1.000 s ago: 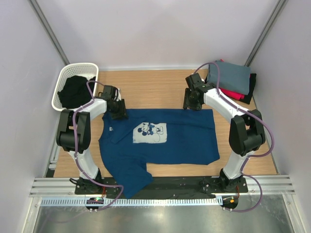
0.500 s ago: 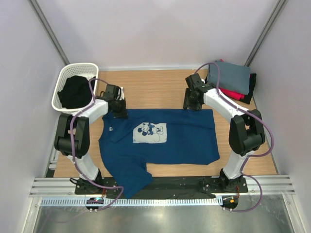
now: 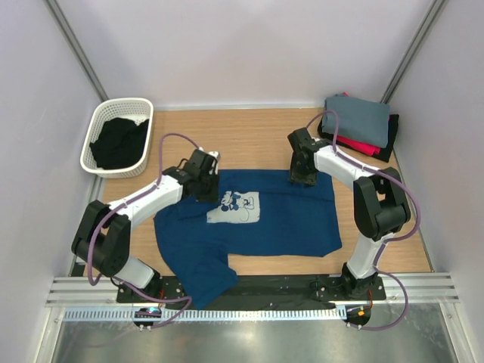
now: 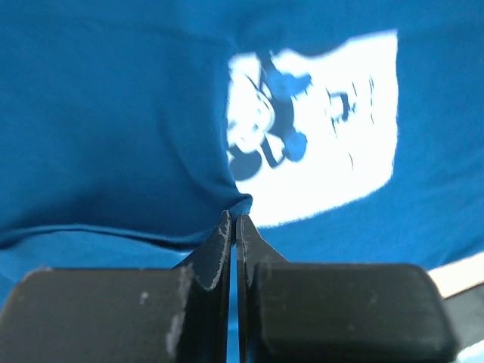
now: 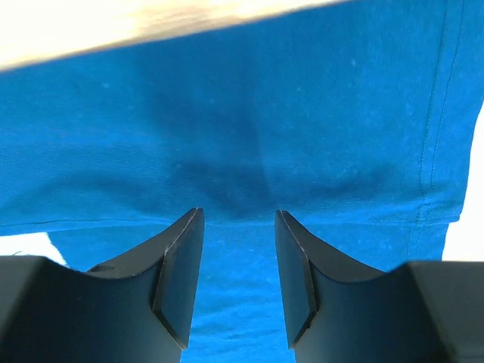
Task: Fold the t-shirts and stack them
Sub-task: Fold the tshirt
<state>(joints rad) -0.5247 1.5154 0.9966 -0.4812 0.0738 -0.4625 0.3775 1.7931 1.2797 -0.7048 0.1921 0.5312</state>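
Observation:
A navy blue t-shirt [image 3: 280, 215] with a pale Mickey Mouse print [image 3: 236, 206] lies spread on the wooden table, one sleeve hanging over the near edge. My left gripper [image 3: 206, 183] is shut on a pinched fold of its shoulder cloth [image 4: 243, 203], right beside the print [image 4: 318, 128]. At the shirt's far edge my right gripper [image 3: 302, 175] stands open, with blue cloth [image 5: 302, 113] below its fingers and nothing clamped between them [image 5: 238, 217]. Folded grey [image 3: 357, 117], red [image 3: 361, 145] and black [image 3: 390, 141] t-shirts are stacked at the back right.
A white basket [image 3: 97, 125] at the back left holds a dark garment [image 3: 119, 142]. Bare wood [image 3: 249, 136] lies beyond the shirt. Pale walls close in the table on three sides. The metal rail [image 3: 249, 291] with the arm bases runs along the near edge.
My left gripper shut on the shirt's far left shoulder and moved right toward the print, dragging the cloth with it. The right gripper shifted slightly nearer, over the shirt's edge.

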